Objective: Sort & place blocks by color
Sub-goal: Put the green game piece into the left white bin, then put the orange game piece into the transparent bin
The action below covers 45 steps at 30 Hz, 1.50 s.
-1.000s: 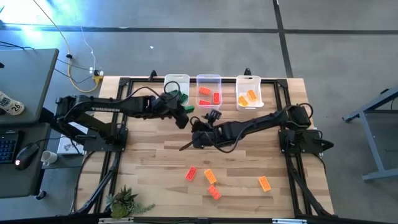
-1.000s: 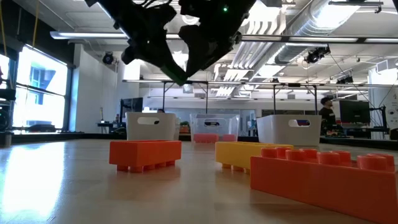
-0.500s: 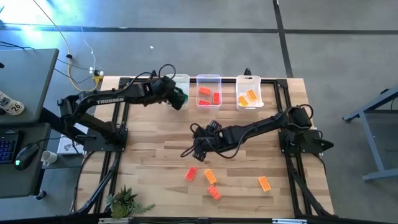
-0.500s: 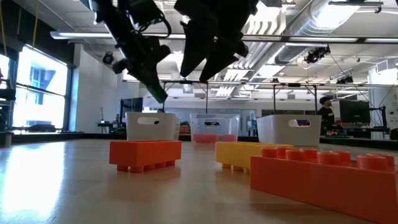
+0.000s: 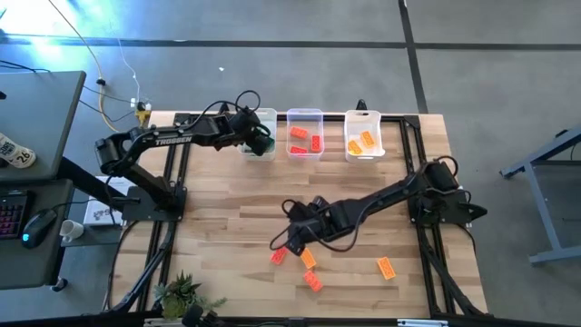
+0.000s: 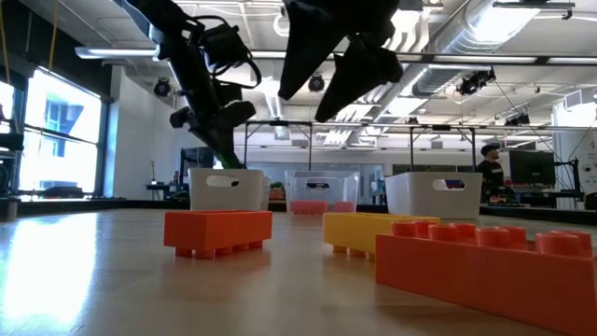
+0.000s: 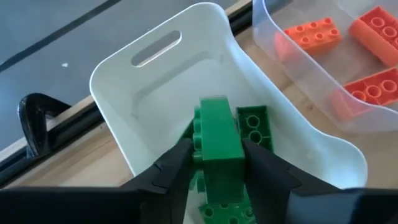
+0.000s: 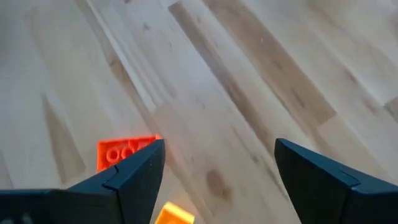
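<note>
My left gripper (image 7: 214, 155) hangs over the left white bin (image 5: 263, 113), shut on a green block (image 7: 217, 130). Other green blocks (image 7: 255, 124) lie in that bin. The middle bin (image 5: 305, 116) holds red blocks and the right bin (image 5: 365, 116) orange ones. My right gripper (image 5: 289, 242) hovers open above the table, close over a loose red block (image 8: 121, 152) and an orange one (image 5: 308, 258). Another red block (image 5: 312, 282) and an orange block (image 5: 387, 267) lie flat nearer the front edge. My left gripper pinches the green block by its two long sides (image 7: 202, 146) between its two fingers. The fingers slant down from above toward the table's far edge, and the block's length runs along them. The block hangs clear over the bin's inside, above the green blocks lying there.
A small plant (image 5: 182, 295) stands at the table's near left corner. The black frame rails (image 5: 172, 182) run along both sides. Bare wood lies between the bins and the loose blocks. In the low view, blocks (image 6: 217, 230) stand large near the front edge.
My left gripper has carried the green block toward the far edge and down, from the table's middle to over the left bin. My right gripper has stayed open, rolled about its wrist and gone toward the near edge, over the loose blocks.
</note>
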Available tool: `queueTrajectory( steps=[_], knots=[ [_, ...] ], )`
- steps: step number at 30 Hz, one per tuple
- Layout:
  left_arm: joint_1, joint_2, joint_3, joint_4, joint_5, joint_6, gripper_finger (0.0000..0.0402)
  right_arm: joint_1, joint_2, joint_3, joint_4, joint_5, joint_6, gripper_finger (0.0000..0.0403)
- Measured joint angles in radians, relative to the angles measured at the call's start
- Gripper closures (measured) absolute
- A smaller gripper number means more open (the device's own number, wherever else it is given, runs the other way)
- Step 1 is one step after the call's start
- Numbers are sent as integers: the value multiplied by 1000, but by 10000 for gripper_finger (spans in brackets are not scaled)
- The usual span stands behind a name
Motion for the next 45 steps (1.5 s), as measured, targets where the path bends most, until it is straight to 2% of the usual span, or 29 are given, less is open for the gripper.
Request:
queueTrajectory(
  steps=[7,12,22,27,32,45],
  knots=[
    [0,0,0,0,9,60,239,41,1,0,-79,8,89,112],
    [0,0,0,0,25,62,209,69,1,0,-142,42,147,112],
    [0,0,0,-1,37,52,164,111,1,0,-210,43,260,112],
    [-14,0,0,-3,208,29,164,127,1,0,-264,44,283,112],
    [-92,0,1,-16,288,-58,165,129,1,0,-305,74,306,112],
    [-389,0,1,-63,292,-322,166,119,1,0,-410,99,306,112]
  ],
)
